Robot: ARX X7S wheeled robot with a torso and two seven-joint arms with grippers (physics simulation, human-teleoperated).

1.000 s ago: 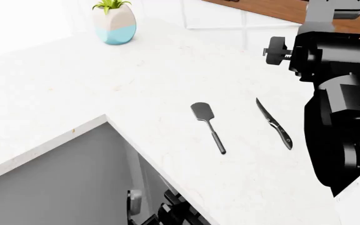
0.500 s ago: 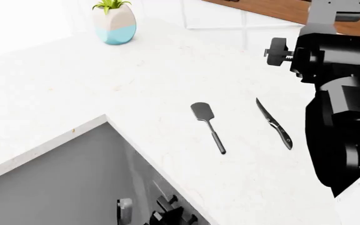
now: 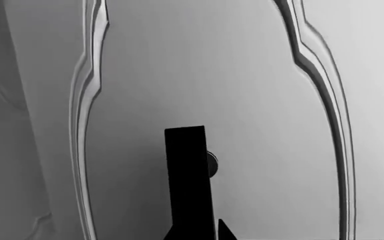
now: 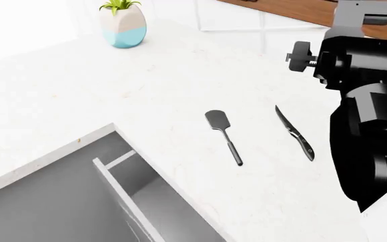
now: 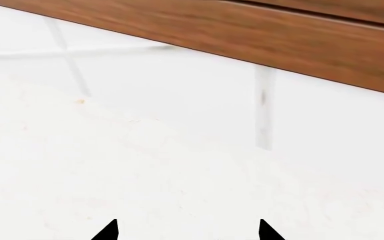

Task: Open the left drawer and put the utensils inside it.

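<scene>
The left drawer [image 4: 125, 199] stands pulled out below the counter edge, its grey interior and thin divider [image 4: 121, 160] showing. In the left wrist view its curvy panel front [image 3: 245, 100] fills the frame, and my left gripper [image 3: 195, 235] is shut around the black bar handle [image 3: 185, 170]. One fingertip [image 3: 225, 231] shows beside the bar. The head view does not show this gripper. The utensils lie on the white counter: a dark spatula [image 4: 222, 132] and, to its right, a knife [image 4: 295, 133]. My right gripper [image 5: 186, 234] hangs open and empty above the counter, facing the wall.
A potted plant [image 4: 122, 22] stands at the counter's [image 4: 180, 75] back left. My bulky right arm [image 4: 368, 111] rises just right of the knife. A brown wooden cabinet [image 5: 259, 40] runs above the white tiled wall.
The drawer has slid out from under the counter, baring its interior. My left gripper, seen earlier below the counter edge, is now out of the head view. The utensils have not moved.
</scene>
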